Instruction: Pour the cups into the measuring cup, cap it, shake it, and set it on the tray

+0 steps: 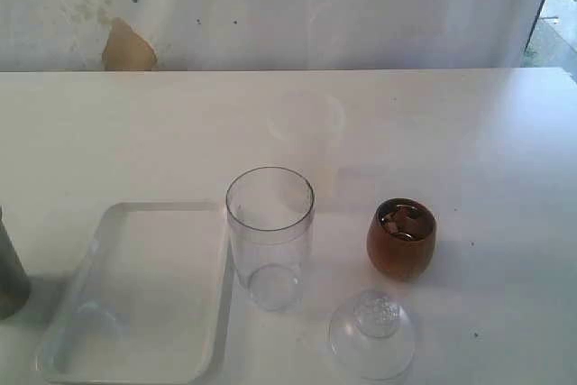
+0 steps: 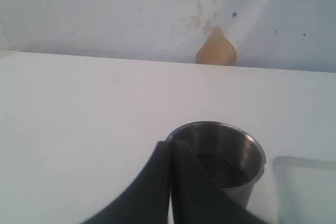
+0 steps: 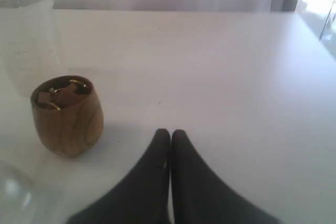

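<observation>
Showing in wrist views only: left hand [image 2: 171, 144], right hand [image 3: 170, 132], both closed, empty (tumbler [image 2: 248, 153] near left)

The cup [image 1: 401, 245] is smooth grained wood; tumbler [image 2: 247, 156] brushed metal; cylinder [image 1: 270, 241] clear glossy plastic; tray [image 1: 144, 295] white plastic.

White table [image 1: 469, 123]; stained white wall [image 1: 270, 6] behind, tan patch [image 1: 126, 47]; daylight through window [image 1: 559, 24].
</observation>
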Controlling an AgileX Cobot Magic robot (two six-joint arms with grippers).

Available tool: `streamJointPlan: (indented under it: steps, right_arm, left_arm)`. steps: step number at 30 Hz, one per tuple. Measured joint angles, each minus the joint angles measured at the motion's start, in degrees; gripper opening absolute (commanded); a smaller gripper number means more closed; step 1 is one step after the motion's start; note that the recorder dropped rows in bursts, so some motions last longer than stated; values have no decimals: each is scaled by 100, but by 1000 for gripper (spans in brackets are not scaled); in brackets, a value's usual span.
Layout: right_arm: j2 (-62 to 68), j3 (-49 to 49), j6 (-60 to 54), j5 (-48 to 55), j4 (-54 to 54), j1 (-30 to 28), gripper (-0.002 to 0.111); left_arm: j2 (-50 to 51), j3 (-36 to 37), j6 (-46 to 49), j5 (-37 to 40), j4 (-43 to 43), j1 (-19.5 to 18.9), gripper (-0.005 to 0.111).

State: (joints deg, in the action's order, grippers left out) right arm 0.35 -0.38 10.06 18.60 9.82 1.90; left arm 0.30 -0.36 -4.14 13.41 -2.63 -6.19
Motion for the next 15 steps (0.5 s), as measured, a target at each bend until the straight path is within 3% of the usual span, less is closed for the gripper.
streamJointPlan:
  steps: [4,11,13,15]
  right_arm:
    - [0,3,-1006,-1297,843,0,0]
    - [0,13,-1177,-3402,986,0,0]
    - [0,13,-771,-3824,998,0,0]
    - [-10,13,345,-4151,924,0,0]
  left_arm:
    - [0,0,0,0,0,0,0]
    - [0,0,0,0,0,0,0]
    - [0,0,0,0,0,0,0]
    - [0,0,0,0,0,0,0]
